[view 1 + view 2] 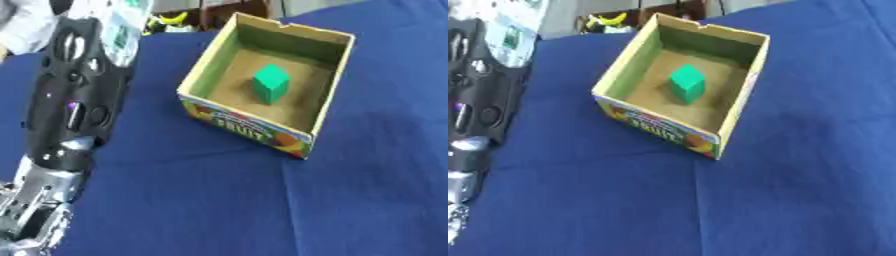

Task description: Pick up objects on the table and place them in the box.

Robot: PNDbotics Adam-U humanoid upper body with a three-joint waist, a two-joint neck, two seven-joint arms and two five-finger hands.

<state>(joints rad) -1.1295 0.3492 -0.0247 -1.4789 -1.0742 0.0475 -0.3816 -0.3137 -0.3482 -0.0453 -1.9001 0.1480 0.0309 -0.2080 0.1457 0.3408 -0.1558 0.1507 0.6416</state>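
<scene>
Blue table (219,200): cube (270,83) inside box (249,127).

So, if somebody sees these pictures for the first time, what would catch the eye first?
Probably the green cube, resting inside the open cardboard box on the blue cloth. Next, the robot's black and silver left arm along the left edge.

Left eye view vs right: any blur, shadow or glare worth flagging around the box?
Left eye view: soft overall, print on the box front smeared; the green cube reads clean, shaded on its near faces. Right eye view: same softness; box walls shade the floor's far side; no glare on the blue cloth. Left arm is cropped; robot hand partly visible.
</scene>
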